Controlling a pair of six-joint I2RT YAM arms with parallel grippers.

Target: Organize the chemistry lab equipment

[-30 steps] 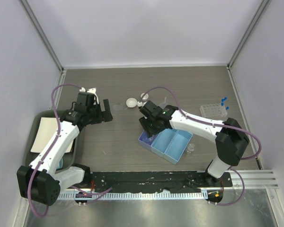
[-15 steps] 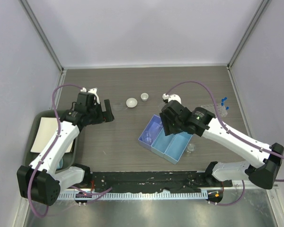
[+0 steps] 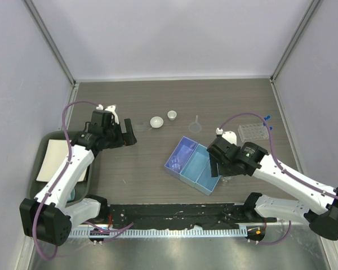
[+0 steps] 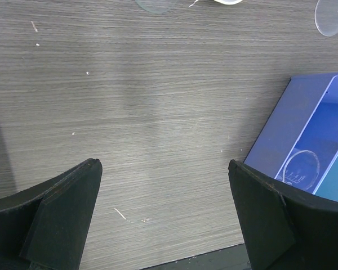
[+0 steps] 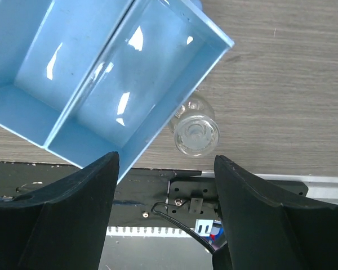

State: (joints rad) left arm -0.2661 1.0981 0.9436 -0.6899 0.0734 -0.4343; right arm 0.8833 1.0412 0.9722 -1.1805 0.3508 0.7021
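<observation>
Two white ceramic dishes (image 3: 156,121) (image 3: 172,115) and a clear funnel (image 3: 196,125) stand at mid-table. The funnel also shows in the left wrist view (image 4: 332,14). A clear glass beaker (image 3: 180,160) lies in the left compartment of the blue divided tray (image 3: 205,171), and shows in the left wrist view (image 4: 301,167). The clear tube rack (image 3: 253,132) and blue-capped test tubes (image 3: 267,118) are at the right. My right gripper (image 3: 219,169) (image 5: 164,160) is open and empty over the tray's front right corner. A small clear glass vessel (image 5: 196,132) (image 3: 227,176) stands just beyond its fingertips. My left gripper (image 3: 127,134) (image 4: 163,164) is open and empty over bare table.
A dark tray (image 3: 48,140) with a white sheet lies at the left edge. The black arm mounting rail (image 3: 174,216) runs along the near edge. Walls close in the back and sides. A clear round object (image 4: 155,4) lies at the top edge of the left wrist view.
My right arm has swung from over the tray's left compartment to its front right corner, uncovering the funnel. My left gripper has shifted slightly right.
</observation>
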